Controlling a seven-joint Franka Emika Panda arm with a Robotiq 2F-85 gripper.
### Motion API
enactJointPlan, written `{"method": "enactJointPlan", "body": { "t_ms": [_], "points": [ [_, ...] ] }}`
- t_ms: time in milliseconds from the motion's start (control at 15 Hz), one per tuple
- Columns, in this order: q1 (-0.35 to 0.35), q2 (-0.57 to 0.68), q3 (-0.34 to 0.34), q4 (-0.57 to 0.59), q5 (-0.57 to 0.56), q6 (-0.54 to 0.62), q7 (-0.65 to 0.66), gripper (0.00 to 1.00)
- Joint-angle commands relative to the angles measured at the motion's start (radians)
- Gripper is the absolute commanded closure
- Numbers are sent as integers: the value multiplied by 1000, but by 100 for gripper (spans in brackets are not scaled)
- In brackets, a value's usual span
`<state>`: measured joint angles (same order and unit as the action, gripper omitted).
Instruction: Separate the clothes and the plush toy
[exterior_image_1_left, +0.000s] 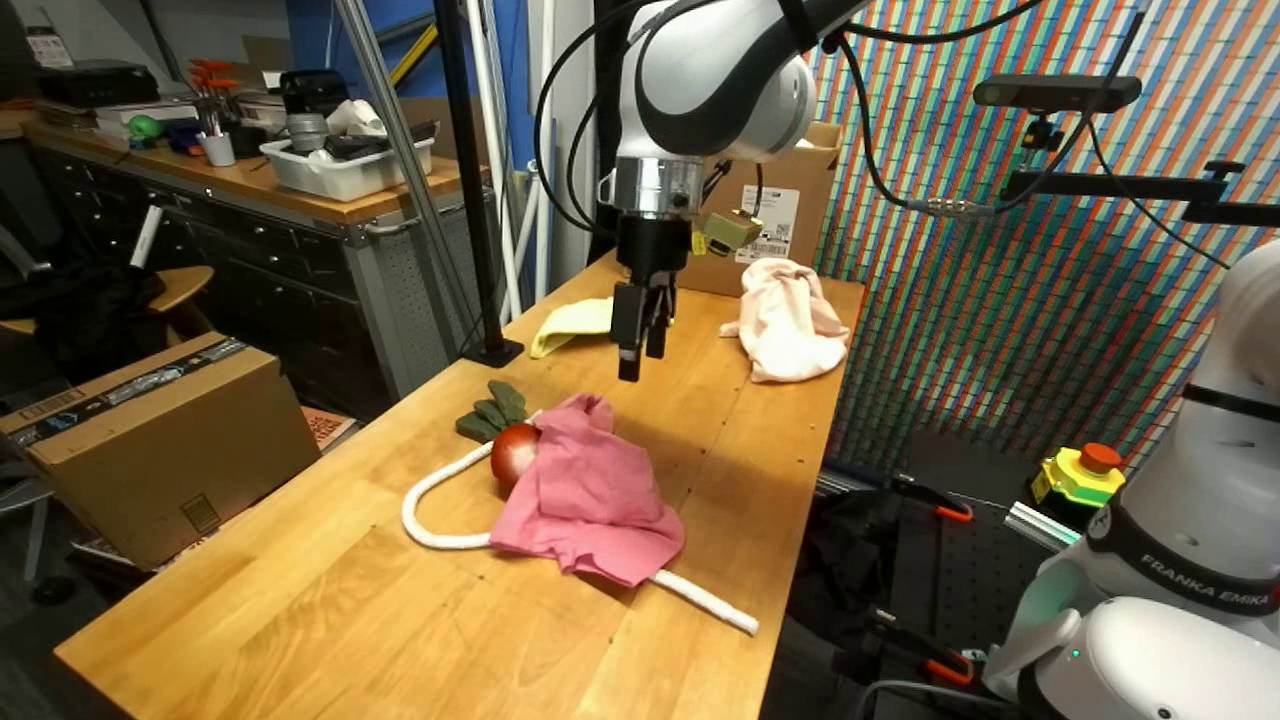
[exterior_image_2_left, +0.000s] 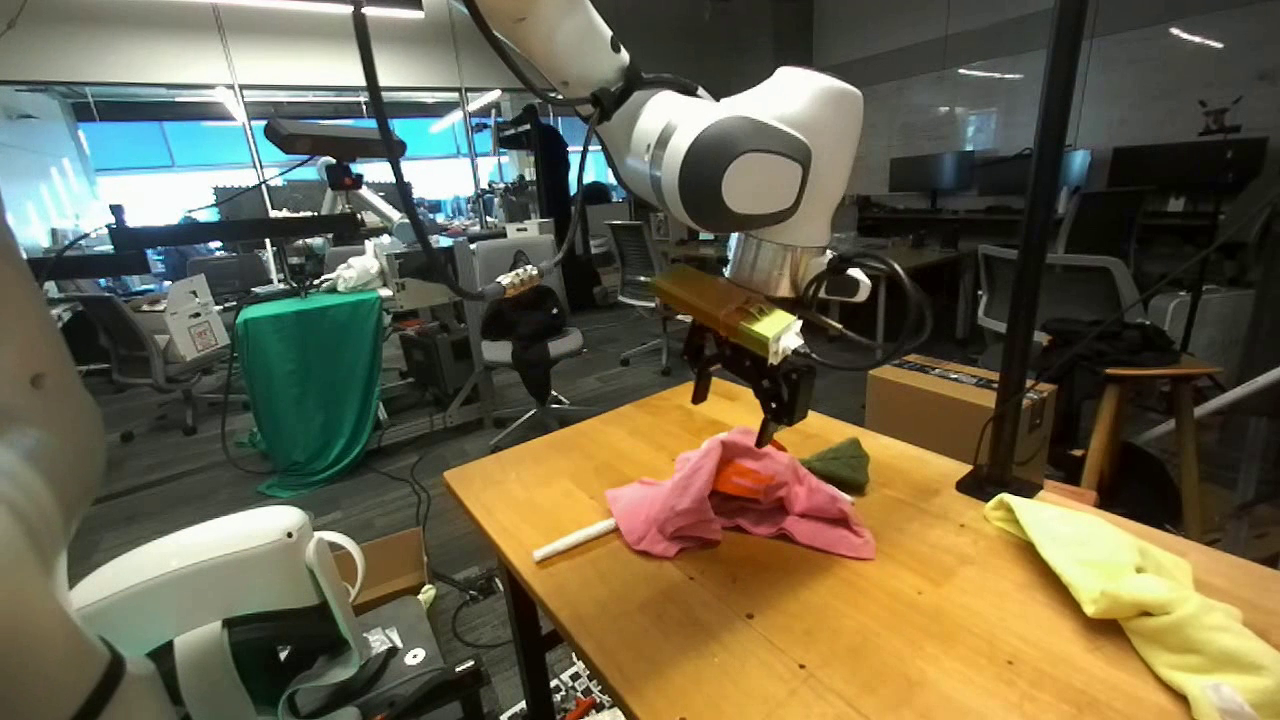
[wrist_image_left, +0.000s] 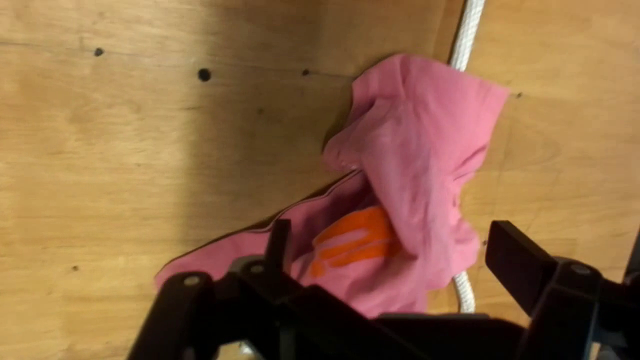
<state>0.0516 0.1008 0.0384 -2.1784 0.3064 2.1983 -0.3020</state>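
A pink piece of the clothes (exterior_image_1_left: 600, 500) lies crumpled on the table, an orange print (wrist_image_left: 357, 240) showing in its folds. Partly covered by it is the plush toy (exterior_image_1_left: 513, 452), its red body and green leaves peeking out; in the wrist view the toy is hidden. Farther along the table rest the pale yellow-green cloth (exterior_image_2_left: 1130, 575) and the cream-white cloth (exterior_image_1_left: 790, 325). My gripper (exterior_image_1_left: 642, 364) hangs above the pink cloth, pointing down. Its fingers (wrist_image_left: 520, 267) are spread wide, open, with the cloth visible below between them and nothing held.
A long white bent rope (exterior_image_1_left: 440, 541) runs under the pink cloth, both its ends sticking out. At the table's edge stands a black pole (exterior_image_2_left: 1030, 250) on a flat foot. A cardboard box (exterior_image_1_left: 815, 215) is at the table's end, behind the cream-white cloth.
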Motion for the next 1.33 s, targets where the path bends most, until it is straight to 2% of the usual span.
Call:
{"method": "enactJointPlan", "body": {
  "t_ms": [0,200,400,667,933,1267],
  "points": [
    [-19,31,21,45,55,-161,-130,0],
    [-13,68,29,69,42,-246,-168,0],
    [-4,96,45,77,20,-245,-165,0],
    [11,119,73,68,9,-145,-141,0],
    [37,137,99,43,0,34,-86,0],
    [74,183,119,19,-71,230,7,0]
  ]
}}
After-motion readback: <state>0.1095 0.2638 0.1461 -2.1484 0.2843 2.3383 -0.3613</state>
